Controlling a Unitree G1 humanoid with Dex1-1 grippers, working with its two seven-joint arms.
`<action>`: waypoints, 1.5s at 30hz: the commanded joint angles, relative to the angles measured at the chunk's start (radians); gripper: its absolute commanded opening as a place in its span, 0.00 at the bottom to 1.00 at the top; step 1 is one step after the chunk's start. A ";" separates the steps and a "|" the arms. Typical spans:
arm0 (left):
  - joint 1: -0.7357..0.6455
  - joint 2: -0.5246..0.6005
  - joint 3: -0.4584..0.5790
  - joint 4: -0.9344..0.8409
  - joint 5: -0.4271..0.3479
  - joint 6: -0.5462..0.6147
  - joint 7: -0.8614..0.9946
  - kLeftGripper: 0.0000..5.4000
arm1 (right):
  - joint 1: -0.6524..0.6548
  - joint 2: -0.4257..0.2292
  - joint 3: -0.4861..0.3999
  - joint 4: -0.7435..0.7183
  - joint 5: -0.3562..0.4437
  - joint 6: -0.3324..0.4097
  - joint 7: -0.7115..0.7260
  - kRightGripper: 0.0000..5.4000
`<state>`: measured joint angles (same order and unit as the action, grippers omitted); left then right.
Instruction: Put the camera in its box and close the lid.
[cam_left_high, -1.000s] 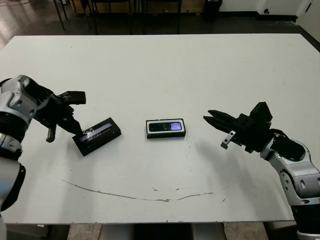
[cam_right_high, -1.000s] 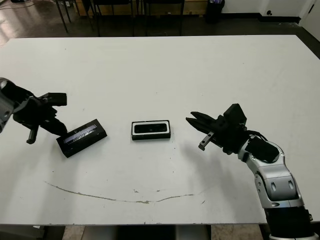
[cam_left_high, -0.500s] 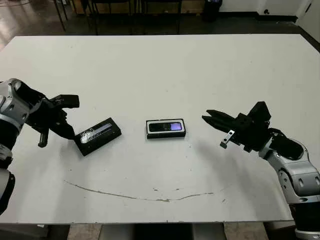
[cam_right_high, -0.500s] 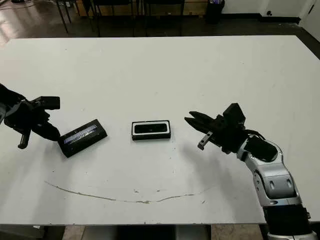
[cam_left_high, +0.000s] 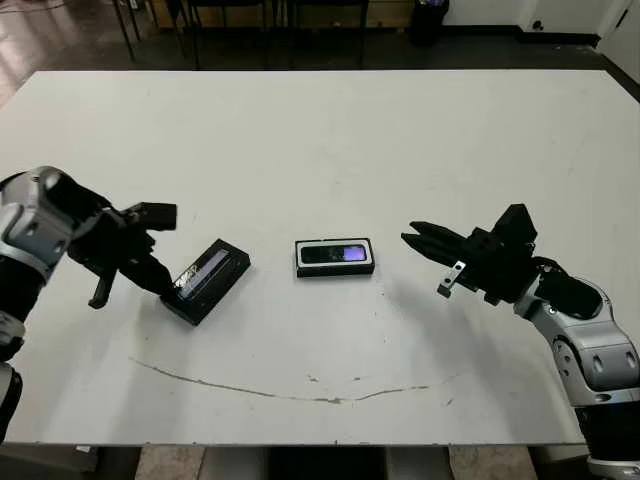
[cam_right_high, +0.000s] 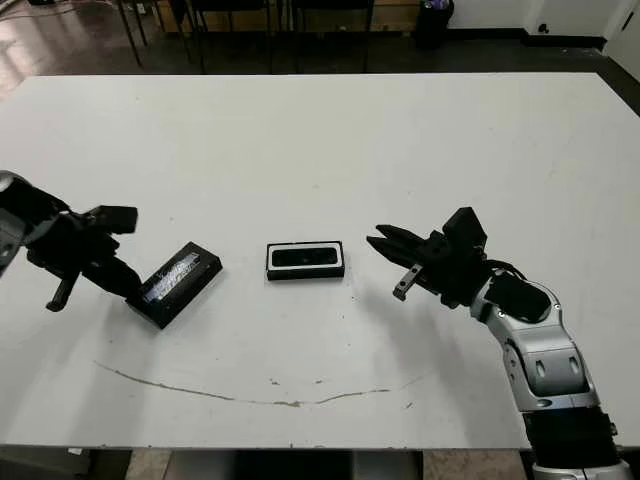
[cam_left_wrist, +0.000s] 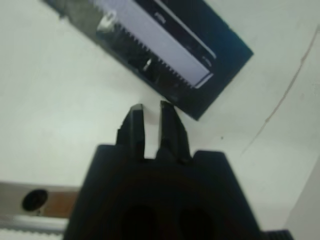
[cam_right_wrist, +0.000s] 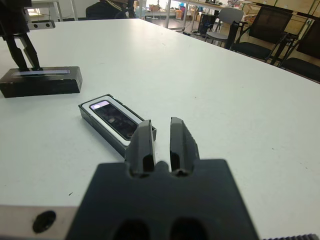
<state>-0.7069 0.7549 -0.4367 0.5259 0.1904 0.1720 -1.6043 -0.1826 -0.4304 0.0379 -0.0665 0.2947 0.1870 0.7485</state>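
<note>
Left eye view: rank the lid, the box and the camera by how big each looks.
1. The lid and the box look about alike; the lid lies skewed, so I won't rank them.
2. The camera, smallest, lying inside the box.

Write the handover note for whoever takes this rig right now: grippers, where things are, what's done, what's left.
Left gripper: fingers nearly shut, empty, tips at the near-left end of the lid; contact not clear.
Right gripper: fingers nearly shut, empty, in the air to the right of the box, pointing at it.
Camera: already lying in the box, mid-table.
Lid: flat on the table to the left of the box, lying at an angle, apart from it.
Done: camera boxed.
Left: grasp the lid, carry it over the box, line it up and press it shut.
</note>
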 joint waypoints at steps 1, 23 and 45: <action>0.067 -0.009 -0.046 0.022 -0.003 -0.015 -0.010 0.00 | 0.001 -0.001 0.005 0.007 -0.006 0.009 -0.001 0.00; 0.280 0.153 0.161 -0.282 0.230 0.159 0.601 0.00 | 0.018 0.006 0.006 0.005 -0.013 -0.028 -0.003 0.00; 0.808 -0.409 0.741 -1.243 -0.381 0.515 1.205 0.07 | 0.012 -0.001 0.000 0.042 -0.006 -0.060 0.018 0.00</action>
<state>0.0754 0.3400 0.3212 -0.6915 -0.1898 0.6468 -0.4138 -0.1797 -0.4227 0.0375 -0.0260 0.2956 0.1136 0.7647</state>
